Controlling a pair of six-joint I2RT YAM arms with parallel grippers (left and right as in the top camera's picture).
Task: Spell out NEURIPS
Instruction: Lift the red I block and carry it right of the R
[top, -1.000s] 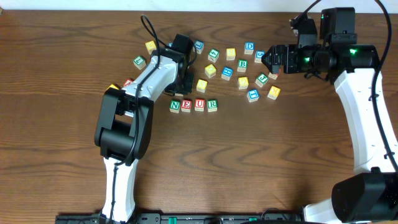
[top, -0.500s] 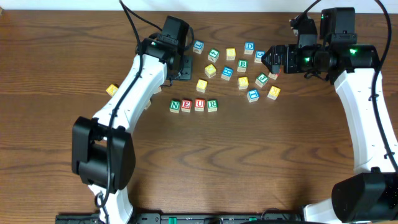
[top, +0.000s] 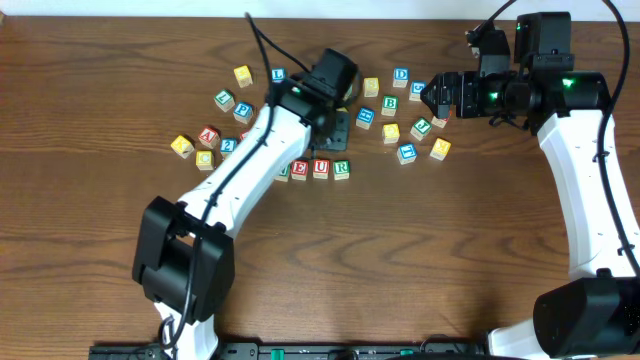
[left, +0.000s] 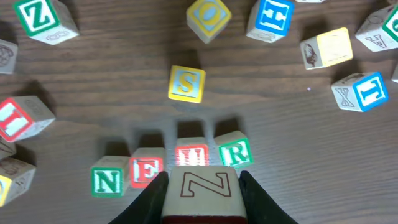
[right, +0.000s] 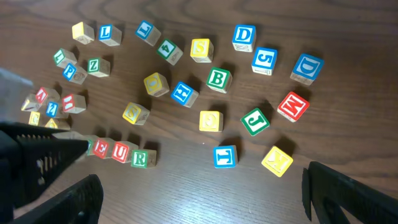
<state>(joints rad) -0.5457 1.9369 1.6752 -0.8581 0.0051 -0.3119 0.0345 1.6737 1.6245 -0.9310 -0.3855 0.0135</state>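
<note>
A row of cubes reads N, E, U, R on the wood table. The overhead view shows E, U and R, with N hidden under my left arm. My left gripper is shut on a pale cube with an outlined Z-like letter on its face, held just behind the U and R. A yellow S cube lies beyond the row. My right gripper is open and empty, hovering high at the back right.
Loose cubes are scattered behind the row: a green B, a blue D, a red M, a yellow K and a blue-faced cube. A second cluster with a blue P lies at the left.
My left arm has swung right from the left cluster to just behind the row's right end, uncovering the cubes at the left. The right arm has not moved.
</note>
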